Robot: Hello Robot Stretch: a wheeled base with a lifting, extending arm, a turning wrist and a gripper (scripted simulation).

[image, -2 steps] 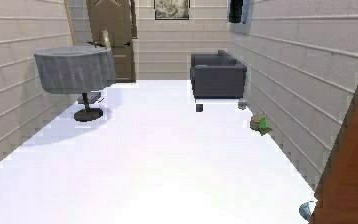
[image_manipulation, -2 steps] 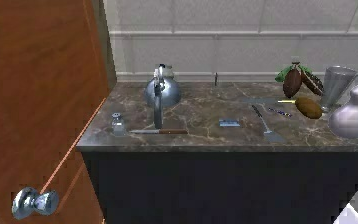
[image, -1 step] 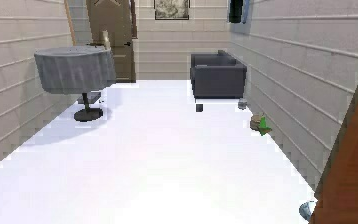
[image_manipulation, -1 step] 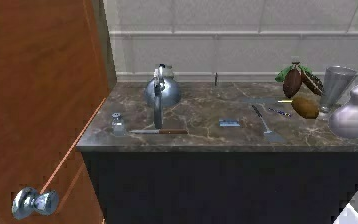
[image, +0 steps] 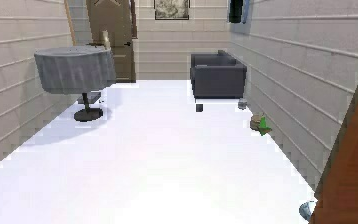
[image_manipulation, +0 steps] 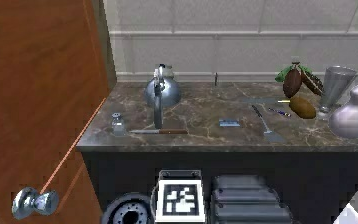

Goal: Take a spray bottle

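A dark stone counter (image_manipulation: pixel 202 135) runs across the arm side view. On it stand a metal kettle (image_manipulation: pixel 162 88), a small shaker (image_manipulation: pixel 117 122), a flat utensil (image_manipulation: pixel 159 130) and a small bluish item (image_manipulation: pixel 229 123). At the bottom edge a white square with black marks (image_manipulation: pixel 180 195) sits between dark parts. The round dark body to its left looks like my gripper (image_manipulation: pixel 132 210). Its far end cannot be made out, so I cannot tell whether it holds anything. A small green thing (image: pixel 262 124) lies on the floor by the wall at the forward view's right.
A brown wooden door (image_manipulation: pixel 42 90) with a metal knob (image_manipulation: pixel 32 203) stands left of the counter. Brown food (image_manipulation: pixel 303 105), a metal cup (image_manipulation: pixel 337 85) and a metal pot (image_manipulation: pixel 355 112) crowd the counter's right. Ahead are a grey-clothed round table (image: pixel 75 68), a dark armchair (image: pixel 218 75) and white floor (image: pixel 157 160).
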